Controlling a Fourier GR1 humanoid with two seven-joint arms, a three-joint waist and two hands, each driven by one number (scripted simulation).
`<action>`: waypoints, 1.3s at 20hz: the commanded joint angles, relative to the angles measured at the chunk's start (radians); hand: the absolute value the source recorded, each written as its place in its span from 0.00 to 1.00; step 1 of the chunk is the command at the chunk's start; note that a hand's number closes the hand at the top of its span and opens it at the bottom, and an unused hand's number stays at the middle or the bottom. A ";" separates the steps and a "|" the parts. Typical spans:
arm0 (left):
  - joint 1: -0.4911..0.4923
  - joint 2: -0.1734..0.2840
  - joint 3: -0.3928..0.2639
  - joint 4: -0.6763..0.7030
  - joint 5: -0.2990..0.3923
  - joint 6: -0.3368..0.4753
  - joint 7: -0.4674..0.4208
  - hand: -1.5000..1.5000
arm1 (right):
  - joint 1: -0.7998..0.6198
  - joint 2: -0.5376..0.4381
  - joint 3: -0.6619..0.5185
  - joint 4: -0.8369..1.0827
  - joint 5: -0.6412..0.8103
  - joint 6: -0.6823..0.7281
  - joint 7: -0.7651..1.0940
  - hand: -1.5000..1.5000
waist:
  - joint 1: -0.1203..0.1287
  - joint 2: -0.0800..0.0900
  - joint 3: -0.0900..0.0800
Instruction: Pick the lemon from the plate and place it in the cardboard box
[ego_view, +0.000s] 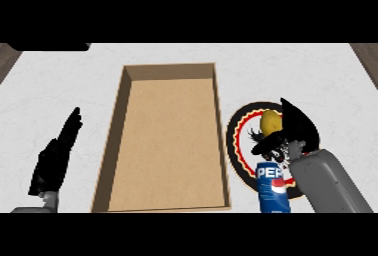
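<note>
A yellow lemon (271, 120) lies on a round plate (236, 136) with a black rim and a red and cream ring, just right of the cardboard box (166, 145). The box is long, open-topped and has nothing in it. My right hand (297, 127) hangs over the plate, right against the lemon's right side. Its fingers stretch straight past the lemon and its thumb sits just below it, so the hand is open. It hides the plate's right half. My left hand (55, 157) rests open at the left of the box, fingers straight and pointing away.
A blue Pepsi can (273, 190) stands upright at the plate's near edge, just left of my right forearm (328, 182). White counter (66, 80) surrounds the box, with dark edges at the far corners.
</note>
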 joint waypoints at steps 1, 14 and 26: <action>-0.022 -0.050 -0.018 -0.033 -0.055 0.022 0.054 0.50 | -0.042 0.020 -0.069 0.042 0.008 0.053 0.000 0.00 | 0.000 0.000 0.000; -0.013 -0.084 0.033 -0.038 -0.081 -0.034 0.053 0.50 | -0.059 0.072 -0.089 0.189 0.160 0.009 -0.112 1.00 | 0.004 0.001 0.000; 0.047 -0.077 0.075 -0.025 -0.072 -0.040 0.020 0.50 | 0.351 0.127 0.254 -0.308 0.534 -0.048 0.161 1.00 | -0.051 -0.020 -0.003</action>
